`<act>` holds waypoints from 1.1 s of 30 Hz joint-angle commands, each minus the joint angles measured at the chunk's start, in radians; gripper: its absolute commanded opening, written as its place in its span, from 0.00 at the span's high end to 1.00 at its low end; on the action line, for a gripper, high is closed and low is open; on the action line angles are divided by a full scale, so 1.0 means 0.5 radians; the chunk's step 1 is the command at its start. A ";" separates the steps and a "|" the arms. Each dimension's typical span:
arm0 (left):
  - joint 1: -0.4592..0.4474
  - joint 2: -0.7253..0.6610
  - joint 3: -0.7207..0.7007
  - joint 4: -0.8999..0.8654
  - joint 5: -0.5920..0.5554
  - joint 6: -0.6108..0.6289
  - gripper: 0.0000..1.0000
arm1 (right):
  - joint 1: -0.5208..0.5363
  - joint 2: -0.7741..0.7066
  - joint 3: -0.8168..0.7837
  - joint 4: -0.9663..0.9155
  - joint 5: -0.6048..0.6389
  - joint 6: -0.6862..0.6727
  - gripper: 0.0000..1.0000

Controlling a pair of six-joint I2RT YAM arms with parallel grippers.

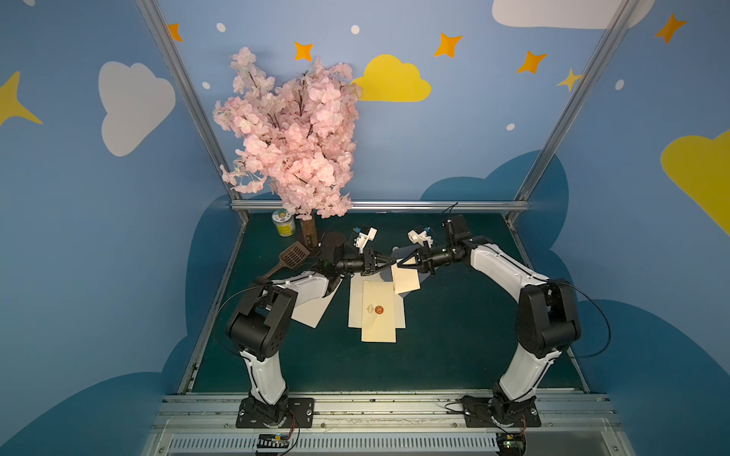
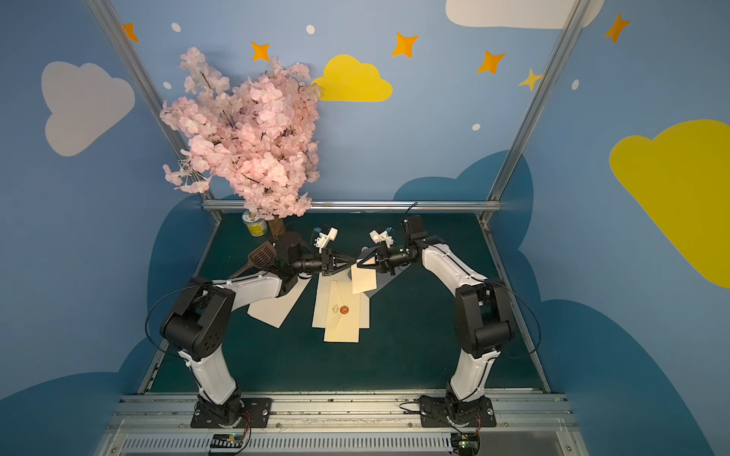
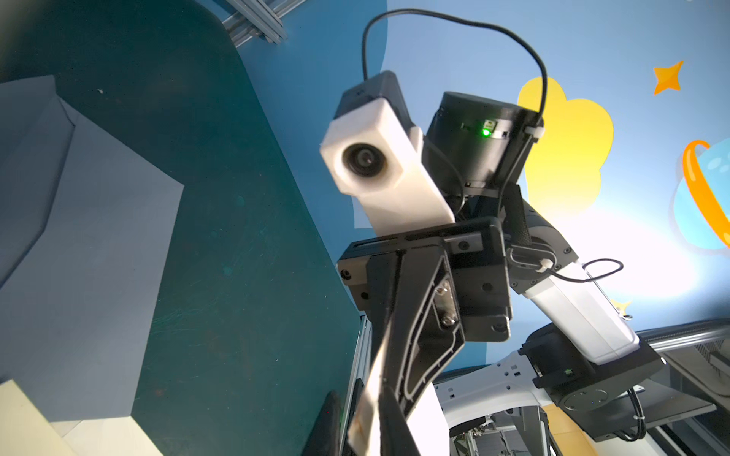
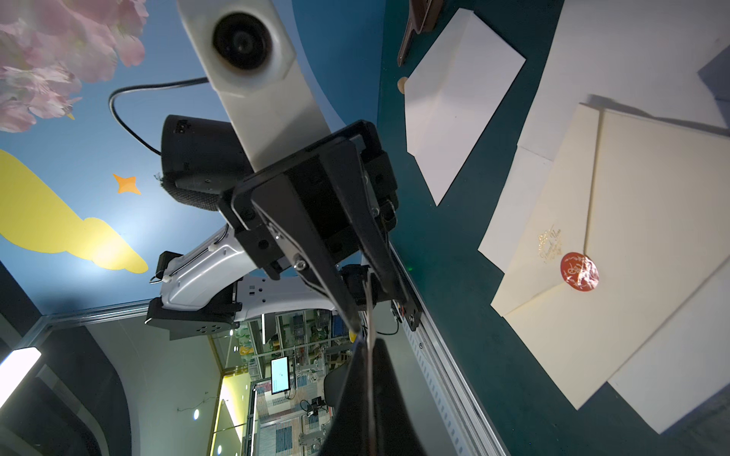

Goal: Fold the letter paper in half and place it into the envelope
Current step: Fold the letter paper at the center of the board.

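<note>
In both top views my two grippers meet tip to tip above the middle of the green table. Between them hangs a small cream folded letter paper (image 1: 406, 280) (image 2: 364, 280), held by its upper edge. My left gripper (image 1: 391, 261) (image 3: 361, 395) is drawn in on one corner, with the paper (image 3: 369, 410) between its fingers. My right gripper (image 1: 399, 263) (image 4: 369, 347) is shut on the same edge, seen as a thin line (image 4: 370, 316). A cream envelope (image 1: 381, 327) (image 4: 632, 237) with a red seal lies flat just below them.
A white sheet (image 1: 355, 300) lies under the envelope. Another white folded paper (image 1: 314, 312) lies partly under my left arm. A brown slotted spatula (image 1: 294, 254), a tin can (image 1: 283, 223) and a pink blossom tree (image 1: 292, 134) stand at the back left.
</note>
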 commanded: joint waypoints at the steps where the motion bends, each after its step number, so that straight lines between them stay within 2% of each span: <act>1: 0.008 0.050 0.000 0.141 0.022 -0.091 0.80 | 0.017 -0.038 -0.016 0.040 -0.032 -0.013 1.00; 6: 0.009 0.113 0.006 0.282 0.049 -0.197 0.82 | 0.023 -0.030 -0.003 0.049 -0.029 -0.003 1.00; 12: 0.008 0.167 0.006 0.474 0.091 -0.343 0.97 | 0.032 -0.010 0.017 0.033 0.006 -0.009 1.00; 20: 0.025 0.179 -0.024 0.589 0.092 -0.427 0.97 | 0.005 0.002 0.017 -0.014 0.075 -0.008 0.99; 24: 0.037 0.164 -0.039 0.585 0.072 -0.427 0.97 | -0.013 -0.006 0.009 -0.047 0.095 -0.021 0.81; 26: 0.043 0.158 -0.037 0.568 0.060 -0.421 0.97 | -0.019 -0.013 -0.004 -0.046 0.105 -0.013 0.78; 28: 0.039 0.156 -0.039 0.557 0.035 -0.425 0.97 | -0.020 -0.010 -0.011 -0.044 0.115 0.001 0.85; 29: 0.040 0.163 -0.037 0.574 0.034 -0.440 0.97 | -0.020 -0.007 -0.014 -0.031 0.112 0.010 0.94; 30: 0.038 0.177 -0.030 0.598 0.042 -0.463 0.97 | -0.020 -0.007 -0.020 -0.020 0.113 0.019 1.00; 31: 0.040 0.185 -0.031 0.620 0.041 -0.482 0.90 | -0.022 -0.007 -0.023 -0.019 0.121 0.024 1.00; 33: 0.041 0.191 -0.043 0.651 0.035 -0.508 0.70 | -0.037 -0.010 -0.038 0.001 0.148 0.057 1.00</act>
